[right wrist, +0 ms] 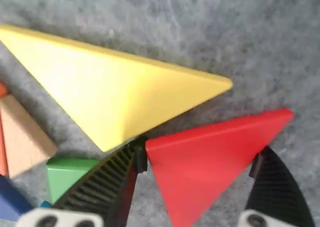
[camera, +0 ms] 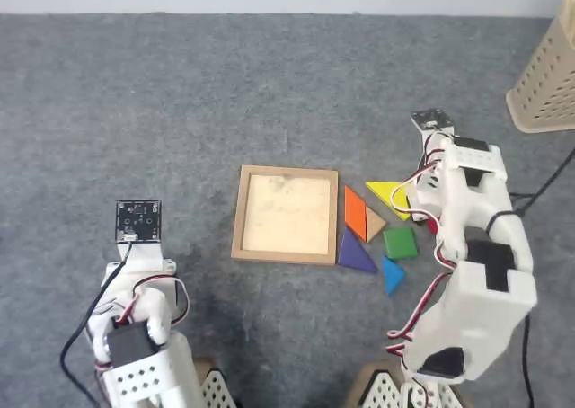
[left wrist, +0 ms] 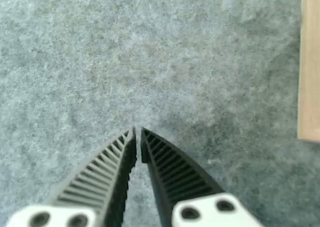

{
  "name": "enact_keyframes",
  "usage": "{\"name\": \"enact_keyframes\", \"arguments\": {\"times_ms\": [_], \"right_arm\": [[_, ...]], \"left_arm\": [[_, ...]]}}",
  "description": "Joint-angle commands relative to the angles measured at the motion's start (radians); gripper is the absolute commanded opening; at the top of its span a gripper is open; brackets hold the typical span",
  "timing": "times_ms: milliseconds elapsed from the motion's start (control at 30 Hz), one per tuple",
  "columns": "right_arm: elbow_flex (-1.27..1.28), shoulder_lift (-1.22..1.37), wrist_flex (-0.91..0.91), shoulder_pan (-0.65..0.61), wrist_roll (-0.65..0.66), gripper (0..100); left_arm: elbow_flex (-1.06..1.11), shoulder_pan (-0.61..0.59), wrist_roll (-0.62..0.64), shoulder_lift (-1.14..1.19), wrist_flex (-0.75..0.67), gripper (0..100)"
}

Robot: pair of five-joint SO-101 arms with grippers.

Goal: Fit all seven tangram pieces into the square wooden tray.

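Grey felt counter (camera: 180,111): one wooden tray (camera: 239,215), seven tangram pieces (camera: 400,243) just beside it. Right gripper (right wrist: 198,158) is pinching the red triangle (right wrist: 220,137), left gripper (left wrist: 138,133) is pressed together.

Grey felt tabletop (camera: 180,93), my work surface. Lying on it: square wooden tray (camera: 241,215) mid-table, coloured tangram pieces (camera: 400,243) clustered just beside it, perforated basket (camera: 544,75) at far corner.

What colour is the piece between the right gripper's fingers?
Red. It's the red triangle; best seen in the right wrist view.
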Motion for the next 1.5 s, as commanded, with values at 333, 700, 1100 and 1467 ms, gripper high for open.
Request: {"name": "enact_keyframes", "arguments": {"times_ms": [333,700,1100,1467], "right_arm": [[-0.041,-0.027,0.002,0.03,-0.021,16.9],[0.023,-0.352,0.084,-0.027,-0.069,12.7],[-0.023,-0.341,0.062,-0.096,-0.12,18.8],[-0.218,-0.059,0.094,-0.079,-0.273,27.5]], "left_arm": [[-0.007,-0.005,-0.005,-0.014,0.008,1],[-0.007,-0.005,-0.005,-0.014,0.008,1],[-0.007,-0.005,-0.005,-0.014,0.008,1],[-0.007,-0.005,-0.005,-0.014,0.008,1]]}}
